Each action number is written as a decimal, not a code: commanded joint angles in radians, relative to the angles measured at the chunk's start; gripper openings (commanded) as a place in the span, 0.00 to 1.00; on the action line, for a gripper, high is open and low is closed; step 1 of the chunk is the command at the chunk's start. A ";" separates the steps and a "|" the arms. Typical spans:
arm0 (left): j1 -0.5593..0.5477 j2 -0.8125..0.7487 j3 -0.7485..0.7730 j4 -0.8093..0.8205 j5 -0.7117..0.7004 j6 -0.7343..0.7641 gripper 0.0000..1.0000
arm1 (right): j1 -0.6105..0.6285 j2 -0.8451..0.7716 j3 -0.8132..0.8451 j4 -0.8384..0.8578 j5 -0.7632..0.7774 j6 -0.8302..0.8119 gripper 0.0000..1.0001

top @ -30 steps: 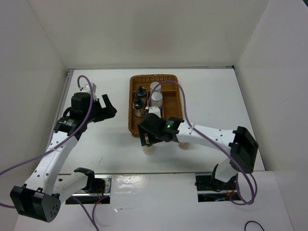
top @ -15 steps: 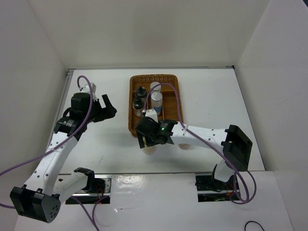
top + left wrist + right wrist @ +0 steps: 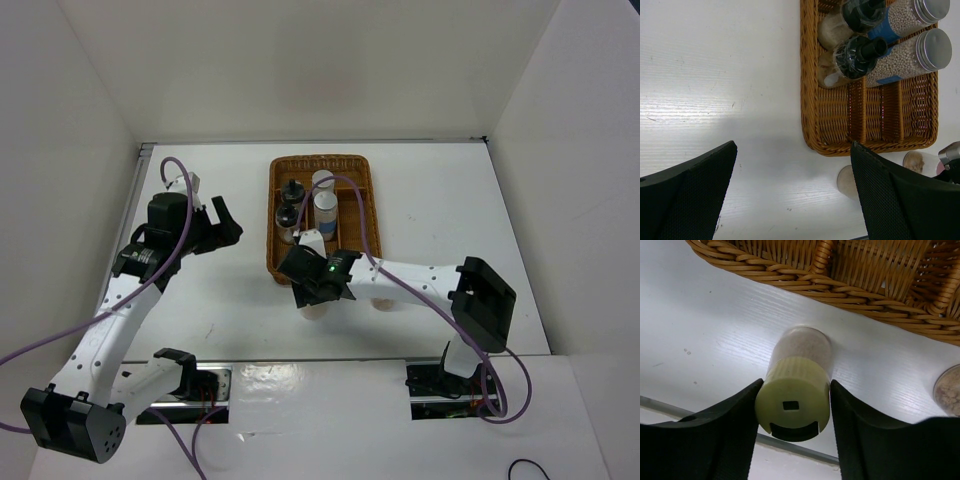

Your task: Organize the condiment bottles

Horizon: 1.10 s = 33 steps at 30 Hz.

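Beside tray (image 3: 790, 277) — right pincer (image 3: 793, 412), wide before, now on yellow-capped bottle (image 3: 802, 347)

Yellow-capped bottle (image 3: 314, 311) mostly hidden under right gripper (image 3: 308, 296); neighbouring bottle (image 3: 949, 390) cut off.

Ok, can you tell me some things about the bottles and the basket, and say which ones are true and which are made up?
1. The yellow-capped bottle stands on the table, outside the wicker tray. True.
2. The right arm's jaws are wide open around nothing. False: they press both sides of the yellow cap.
3. Four bottles sit in the tray: two dark-capped shakers and two grey-topped cylinders. True.
4. The left arm's jaws hold a shaker. False: they are open and empty, beside the tray.
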<state>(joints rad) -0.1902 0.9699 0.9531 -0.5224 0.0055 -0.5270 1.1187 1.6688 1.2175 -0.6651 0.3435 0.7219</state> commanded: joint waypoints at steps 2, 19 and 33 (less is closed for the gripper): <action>0.006 -0.022 -0.002 0.028 0.013 0.002 1.00 | 0.001 0.005 0.034 0.038 0.034 0.014 0.49; 0.006 -0.022 -0.002 0.028 0.013 0.002 1.00 | -0.038 -0.546 -0.007 -0.134 0.045 0.085 0.28; 0.006 -0.031 -0.002 0.028 0.013 0.002 1.00 | -0.661 -0.362 0.164 0.031 -0.066 -0.191 0.25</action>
<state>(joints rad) -0.1902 0.9569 0.9531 -0.5224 0.0055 -0.5270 0.4885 1.2530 1.2827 -0.7357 0.3077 0.5941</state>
